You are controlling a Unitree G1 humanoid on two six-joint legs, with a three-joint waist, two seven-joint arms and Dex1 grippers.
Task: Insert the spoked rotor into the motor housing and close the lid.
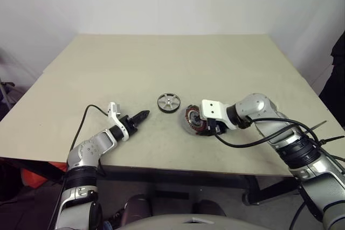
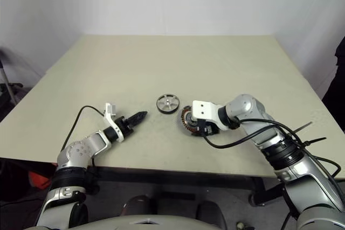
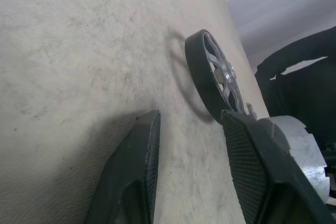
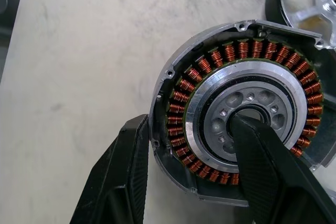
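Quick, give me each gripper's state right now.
Left gripper: open, holding nothing, aimed at the spoked rotor.
Right gripper: shut on the motor housing, one finger outside its rim, one in its centre hole.

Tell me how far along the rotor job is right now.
Nothing is assembled yet. The spoked rotor lies flat on the table, beside the motor housing, whose copper windings are exposed and empty. In hand: the right gripper straddles the housing's rim, one finger in its centre hole; the left gripper is open, short of the rotor. Insertion and lid closing remain.
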